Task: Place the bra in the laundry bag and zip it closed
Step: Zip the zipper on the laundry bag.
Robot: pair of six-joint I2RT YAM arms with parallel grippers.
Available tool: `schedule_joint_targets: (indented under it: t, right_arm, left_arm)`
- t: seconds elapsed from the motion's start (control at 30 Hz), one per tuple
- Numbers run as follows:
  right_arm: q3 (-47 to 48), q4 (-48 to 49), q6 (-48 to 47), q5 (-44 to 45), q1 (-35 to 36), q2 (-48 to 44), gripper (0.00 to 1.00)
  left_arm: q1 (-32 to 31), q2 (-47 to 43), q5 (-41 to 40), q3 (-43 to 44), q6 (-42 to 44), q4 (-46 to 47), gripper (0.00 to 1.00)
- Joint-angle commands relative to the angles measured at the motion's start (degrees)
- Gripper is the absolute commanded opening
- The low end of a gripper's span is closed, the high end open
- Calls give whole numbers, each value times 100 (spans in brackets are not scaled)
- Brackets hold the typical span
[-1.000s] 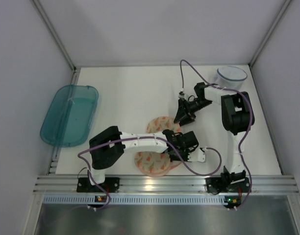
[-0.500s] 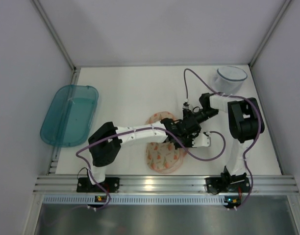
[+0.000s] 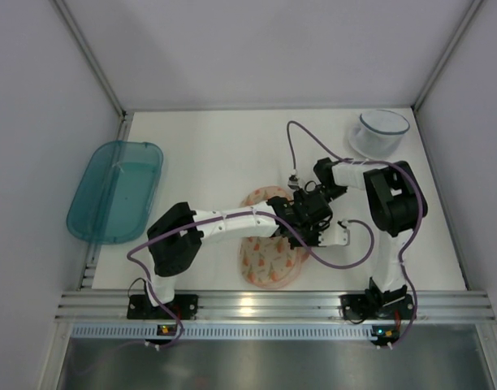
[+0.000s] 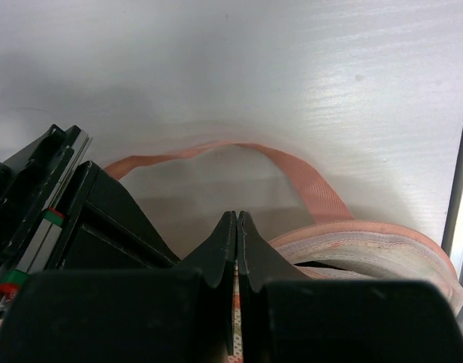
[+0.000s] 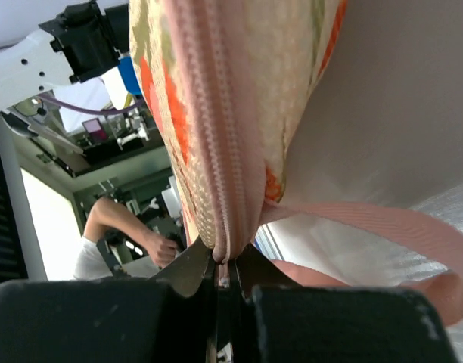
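The laundry bag (image 3: 269, 258), cream-peach with orange marks and pink zip edging, lies at the table's middle front. My left gripper (image 3: 302, 214) is at its right edge and shut on a thin fold of its printed fabric, seen between the tips of the left gripper (image 4: 237, 219). The pink loop (image 4: 316, 190) arcs just beyond them. My right gripper (image 3: 304, 194) meets the bag from the back right. In the right wrist view the right gripper (image 5: 225, 265) is shut on the zip pull at the end of the pink zip (image 5: 209, 113). The bra is hidden.
A teal plastic bin (image 3: 116, 189) hangs over the table's left edge. A translucent white tub (image 3: 378, 132) stands at the back right corner. Purple cables loop over both arms. An aluminium rail (image 3: 273, 305) runs along the near edge.
The left arm lifted the bag's edge slightly toward the back. The right gripper came down from the back right to the bag and closed on the zip pull.
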Motion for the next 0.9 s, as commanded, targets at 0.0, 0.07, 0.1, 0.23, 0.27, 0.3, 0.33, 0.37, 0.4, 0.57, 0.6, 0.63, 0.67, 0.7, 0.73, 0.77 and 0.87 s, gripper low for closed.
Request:
schedule_joint_targets:
  t: [0.0, 0.07, 0.1, 0.23, 0.27, 0.3, 0.33, 0.37, 0.4, 0.57, 0.6, 0.63, 0.67, 0.7, 0.73, 0.77, 0.87]
  right_arm:
    - [82, 310, 51, -58, 25, 28, 0]
    - [214, 416, 208, -22, -19, 46, 0]
    - [371, 512, 244, 47, -45, 98, 0]
    - [854, 626, 446, 127, -142, 327, 0]
    - [943, 679, 481, 145, -160, 397, 0]
    - [1022, 706, 490, 188, -177, 432, 0]
    - [1162, 732, 491, 189, -186, 459, 0]
    - [1225, 732, 656, 189, -186, 503, 0]
    - [1278, 715, 675, 189, -186, 503, 7]
    - [1112, 260, 281, 382, -195, 153, 77]
    - [1024, 153, 193, 469, -212, 73, 81]
    - [988, 22, 35, 522, -230, -6, 83]
    - [945, -180, -62, 601, -274, -155, 83]
    - [831, -277, -141, 645, -326, -226, 84]
    - [760, -331, -255, 707, -370, -392, 84]
    - [690, -435, -309, 777, -423, -472, 84]
    - [417, -681, -511, 743, -704, -639, 84]
  left_arm:
    - [-72, -175, 316, 51, -6, 127, 0]
    - [-159, -333, 342, -221, 38, 127, 0]
    - [-290, -395, 369, -344, 64, 127, 0]
    - [-608, -659, 692, -915, -93, 110, 0]
    - [-669, -746, 746, -1168, -155, 118, 0]
    - [-809, -764, 773, -1267, -173, 110, 0]
    - [-880, -773, 721, -1363, -208, 118, 0]
    - [-976, -773, 712, -1443, -234, 119, 0]
    - [-977, -773, 686, -1426, -278, 119, 0]
    - [-767, -633, 220, -979, -313, 127, 0]
    - [-618, -589, 202, -760, -313, 127, 0]
    - [-539, -493, 184, -627, -357, 127, 0]
    - [-381, -440, 115, -513, -375, 119, 0]
    - [-310, -387, 105, -338, -384, 119, 0]
    - [-248, -300, 70, -258, -392, 127, 0]
    - [-143, -264, 35, -196, -392, 127, 0]
    - [-28, -202, -44, -55, -340, 127, 0]
